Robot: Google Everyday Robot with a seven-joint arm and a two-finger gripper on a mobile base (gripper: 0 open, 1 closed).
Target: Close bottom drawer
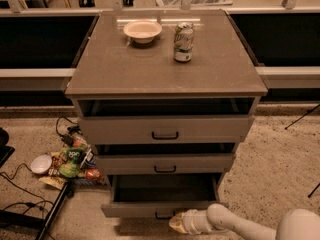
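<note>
The tool [180, 223], spread or not I cannot tell, points left just beside the bottom drawer [145, 208].

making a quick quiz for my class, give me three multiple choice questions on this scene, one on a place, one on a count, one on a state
1. Where is the gripper?
A) up over the cabinet top
B) low, just in front of the bottom drawer
C) out of view

2. How many things stand on the cabinet top?
A) one
B) two
C) four

3. The bottom drawer is:
A) fully shut
B) lying on the floor
C) pulled out

Answers: 1 B, it sits by the drawer's front, near the handle; 2 B, a bowl and a can; 3 C, its inside shows from above.
</note>
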